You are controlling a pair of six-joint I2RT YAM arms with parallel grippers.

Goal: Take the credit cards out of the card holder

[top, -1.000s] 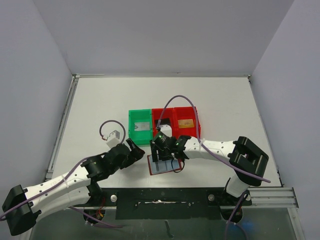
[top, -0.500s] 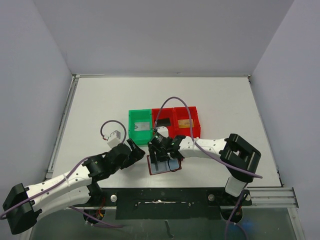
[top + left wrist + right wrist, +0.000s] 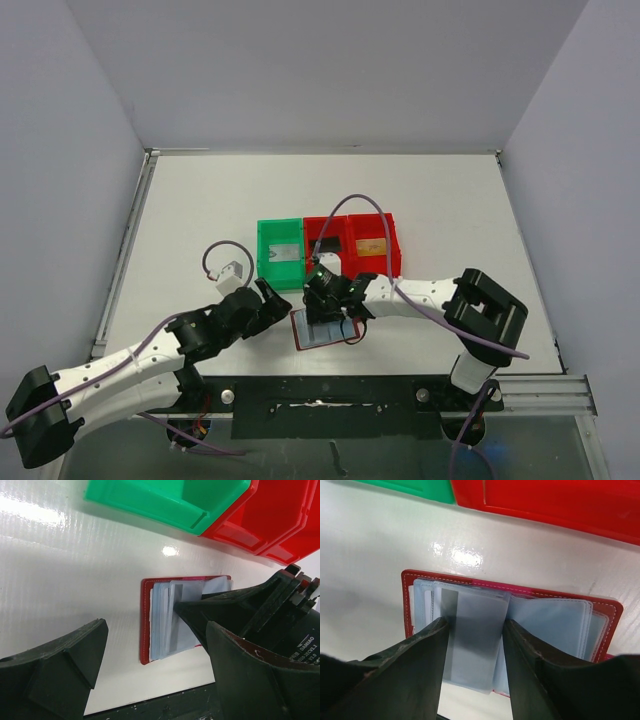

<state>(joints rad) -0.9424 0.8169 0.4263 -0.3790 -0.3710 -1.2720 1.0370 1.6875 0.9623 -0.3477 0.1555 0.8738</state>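
Between plain grey walls (image 3: pixel 330 70), a glossy white table (image 3: pixel 450 200) bears the open dark red folding card holder (image 3: pixel 322 335). Just behind it: a green plastic bin (image 3: pixel 280 272), two red plastic bins (image 3: pixel 375 266). The right gripper (image 3: pixel 475 624) straddles its pale pocket (image 3: pixel 477 645), grip unclear; the left gripper (image 3: pixel 274 297) gapes empty beside it.

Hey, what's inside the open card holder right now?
Pale blue-grey sleeves lie fanned inside the card holder; the fingers of the right gripper flank one sleeve. What the sleeves hold cannot be told, and the fingers cover parts of them.
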